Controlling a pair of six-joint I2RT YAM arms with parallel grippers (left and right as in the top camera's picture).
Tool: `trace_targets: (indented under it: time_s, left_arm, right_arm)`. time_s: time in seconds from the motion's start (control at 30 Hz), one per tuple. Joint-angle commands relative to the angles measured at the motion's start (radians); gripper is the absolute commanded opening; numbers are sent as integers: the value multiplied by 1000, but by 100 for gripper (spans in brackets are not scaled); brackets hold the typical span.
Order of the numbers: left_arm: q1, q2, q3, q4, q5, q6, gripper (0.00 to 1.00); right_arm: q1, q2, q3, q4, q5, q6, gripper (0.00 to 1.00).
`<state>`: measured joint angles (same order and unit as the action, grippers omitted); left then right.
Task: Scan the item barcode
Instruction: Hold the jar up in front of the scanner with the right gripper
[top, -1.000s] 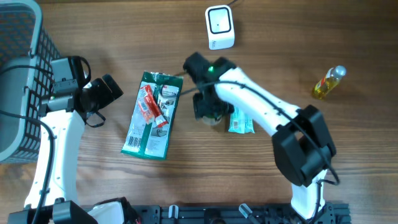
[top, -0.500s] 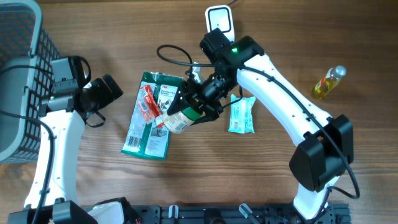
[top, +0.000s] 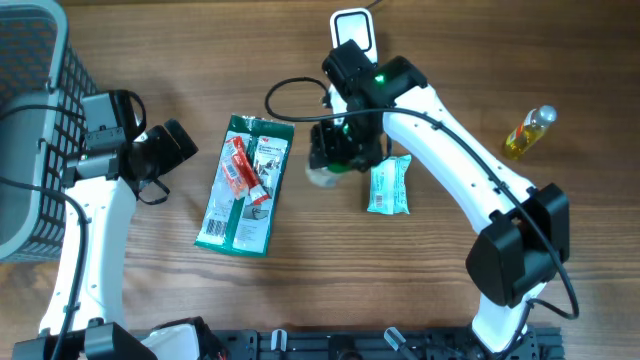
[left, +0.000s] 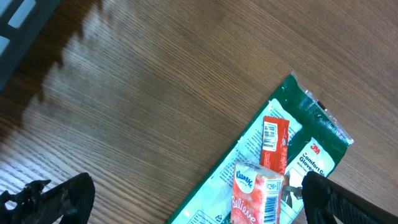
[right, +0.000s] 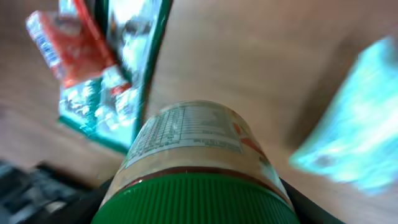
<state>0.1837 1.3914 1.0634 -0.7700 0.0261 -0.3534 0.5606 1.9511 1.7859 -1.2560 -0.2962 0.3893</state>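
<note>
right gripper (top: 338, 158) clamped on the one green-lidded jar (right: 186, 149) mid-frame below the scanner (top: 350, 30), left gripper (left: 196, 186) wide open, plus one yellow-liquid bottle (top: 527, 132) at right, one mesh basket (top: 30, 50) upper left (contents not visible), one glove pack (top: 240, 215), one red tissue pack (top: 238, 165), one teal packet (top: 388, 188)

Jar (top: 322, 176) mostly hidden under right tool (top: 340, 150); label (right: 186, 134) print blurred; basket (top: 30, 60) cut by left edge.
</note>
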Motion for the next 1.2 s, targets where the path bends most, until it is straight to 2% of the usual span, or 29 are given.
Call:
trace_targets:
  time_s: [0.0,0.17,0.33,0.43,0.53,0.8,1.17]
  left_arm:
    - [3,6,4,2,-9,1,100]
    - [3,6,4,2,-9,1,100]
    - [3,6,4,2,-9,1,100]
    - [3,6,4,2,-9,1,100]
    - [3,6,4,2,-9,1,100]
    - [3,6,4,2,-9,1,100]
    - [3,6,4,2,-9,1,100]
  right_arm:
    - [-33,-27,196,-8,77,-151,16]
    - [-61,-27,397,-8,104,-224,19]
    - [-70,-12,366,97,235,-243,18]
    - [-77,27,346,210,344,-260,4]
    - [-93,97,346,354,483,-260,4]
    - [-161,306,346,685,479,-310,4]
    - [-175,446,346,1012,400,-312,4]
